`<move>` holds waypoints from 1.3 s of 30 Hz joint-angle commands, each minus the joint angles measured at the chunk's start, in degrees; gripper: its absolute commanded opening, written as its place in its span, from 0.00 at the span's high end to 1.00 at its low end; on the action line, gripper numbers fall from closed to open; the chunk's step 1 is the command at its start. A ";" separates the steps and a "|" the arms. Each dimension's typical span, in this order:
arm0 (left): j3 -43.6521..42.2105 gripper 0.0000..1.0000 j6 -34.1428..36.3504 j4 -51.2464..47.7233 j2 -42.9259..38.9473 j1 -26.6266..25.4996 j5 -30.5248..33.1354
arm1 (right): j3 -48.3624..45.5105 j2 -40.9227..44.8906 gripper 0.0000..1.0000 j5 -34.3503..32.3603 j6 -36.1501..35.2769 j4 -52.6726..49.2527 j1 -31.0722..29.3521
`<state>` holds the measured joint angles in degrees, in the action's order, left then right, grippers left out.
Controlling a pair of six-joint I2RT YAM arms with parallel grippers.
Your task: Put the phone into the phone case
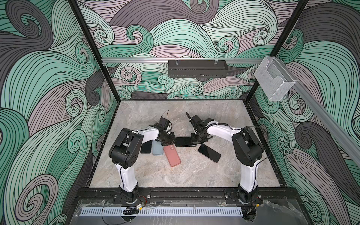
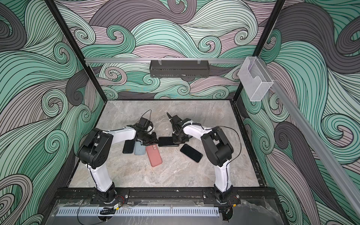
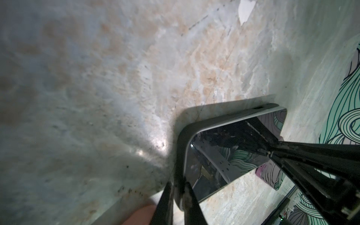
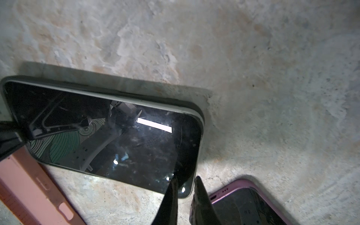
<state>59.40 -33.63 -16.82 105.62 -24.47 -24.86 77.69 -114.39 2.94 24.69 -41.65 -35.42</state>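
Observation:
A black phone (image 1: 184, 141) (image 2: 165, 141) lies screen up at the table's middle, set inside a dark phone case (image 3: 182, 140) (image 4: 202, 118) whose rim shows round it. My left gripper (image 1: 171, 141) (image 3: 179, 196) is shut on the phone's left end, one finger on the glass and one outside the case wall. At the other end my right gripper (image 1: 194, 140) (image 4: 186, 192) is shut on a corner of the phone (image 4: 116, 136). In the left wrist view the right gripper's fingers (image 3: 292, 155) rest on the screen.
A salmon-pink case (image 1: 172, 155) lies just in front of the left gripper. A blue-grey case (image 1: 157, 149) and a bare black phone (image 1: 146, 147) sit under the left arm. A bare phone with a purple frame (image 1: 209, 153) (image 4: 253, 202) lies beside the right gripper.

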 commanded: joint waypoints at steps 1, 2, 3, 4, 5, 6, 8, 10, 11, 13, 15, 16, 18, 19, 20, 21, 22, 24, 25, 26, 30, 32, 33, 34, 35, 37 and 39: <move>-0.15 0.84 0.32 -0.76 -0.69 -0.56 -0.96 | -9.67 -13.05 0.84 -6.51 0.97 -4.87 -0.64; -0.07 0.84 0.32 -0.69 -0.55 -0.58 -1.06 | -9.58 -13.37 0.84 -6.61 0.93 -4.84 -0.74; 0.08 0.84 0.32 -0.63 -0.30 -0.57 -1.23 | -9.44 -13.68 0.84 -6.63 0.94 -4.92 -0.76; 0.26 0.84 0.24 -0.52 -0.08 -0.58 -1.39 | -9.33 -13.98 0.84 -6.79 0.90 -4.91 -0.77; 0.28 0.84 0.23 -0.38 0.16 -0.58 -1.57 | -9.31 -14.19 0.84 -6.92 0.98 -4.93 -0.79; 0.45 0.84 0.18 -0.24 0.34 -0.58 -1.73 | -9.23 -14.48 0.84 -7.14 0.94 -4.88 -0.86; 0.78 0.84 0.14 -0.22 0.74 -0.58 -1.94 | -9.09 -14.98 0.85 -7.51 1.00 -4.86 -0.84; 1.06 0.84 0.14 -0.34 0.90 -0.58 -2.03 | -8.97 -15.49 0.85 -7.91 1.10 -5.03 -0.85; 1.11 0.84 0.10 -0.32 0.98 -0.58 -2.00 | -8.96 -15.67 0.85 -8.02 1.08 -4.99 -0.89; 1.25 0.84 0.07 -0.41 0.98 -0.58 -1.95 | -8.95 -16.14 0.85 -8.46 1.21 -5.14 -0.88; 1.33 0.84 0.11 -0.56 1.09 -0.59 -1.84 | -8.96 -16.62 0.85 -9.08 1.46 -5.17 -0.97; 1.34 0.84 0.19 -0.67 1.14 -0.66 -1.74 | -8.96 -16.85 0.84 -9.26 1.50 -5.16 -0.99; 1.34 0.84 0.23 -0.76 1.32 -0.67 -1.67 | -8.96 -17.39 0.84 -9.68 1.64 -5.20 -0.97; 1.34 0.84 0.27 -0.80 1.34 -0.67 -1.58 | -8.96 -17.65 0.84 -9.97 1.76 -5.18 -0.97; 1.34 0.84 0.32 -0.83 1.43 -0.66 -1.57 | -8.92 -18.03 0.84 -10.18 1.76 -5.16 -1.03; 1.34 0.84 0.32 -0.85 1.36 -0.67 -1.59 | -8.85 -18.44 0.84 -10.32 1.79 -5.13 -0.97; 1.32 0.84 0.32 -0.85 1.40 -0.65 -1.55 | -8.87 -18.71 0.84 -10.40 1.81 -5.08 -0.99; 1.34 0.84 0.38 -0.89 1.42 -0.67 -1.33 | -9.20 -19.03 0.84 -10.37 1.99 -4.73 -1.04; 1.34 0.84 0.39 -0.93 1.46 -0.67 -1.29 | -9.42 -19.04 0.84 -10.42 2.03 -4.50 -1.04; 1.34 0.84 0.40 -0.94 1.56 -0.67 -1.22 | -9.73 -19.03 0.84 -10.43 2.11 -4.27 -1.11; 1.29 0.84 0.40 -1.07 1.76 -0.67 -1.07 | -10.03 -19.76 0.84 -10.96 2.29 -4.13 -1.13; 1.25 0.84 0.35 -1.04 1.82 -0.67 -1.02 | -10.19 -20.12 0.83 -11.49 2.35 -4.15 -1.07; 1.16 0.84 0.33 -1.05 1.63 -0.67 -0.98 | -10.27 -20.35 0.84 -11.79 2.41 -4.10 -1.12; 1.08 0.84 0.33 -1.00 1.68 -0.67 -0.81 | -10.35 -20.58 0.84 -12.05 2.55 -4.06 -1.08; 1.07 0.84 0.39 -1.02 1.69 -0.67 -0.76 | -10.32 -20.91 0.84 -12.29 2.55 -4.09 -1.06; 1.07 0.84 0.34 -0.87 1.86 -0.68 -0.63 | -10.46 -21.01 0.83 -12.50 2.28 -3.94 -1.19; 1.16 0.84 0.40 -0.74 2.57 -0.67 -0.46 | -11.74 -18.95 0.83 -11.34 1.87 -2.17 -1.40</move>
<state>59.53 -33.65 -16.67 106.30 -24.53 -26.22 78.13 -115.15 -1.67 26.20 -41.45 -37.01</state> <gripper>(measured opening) 0.159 0.168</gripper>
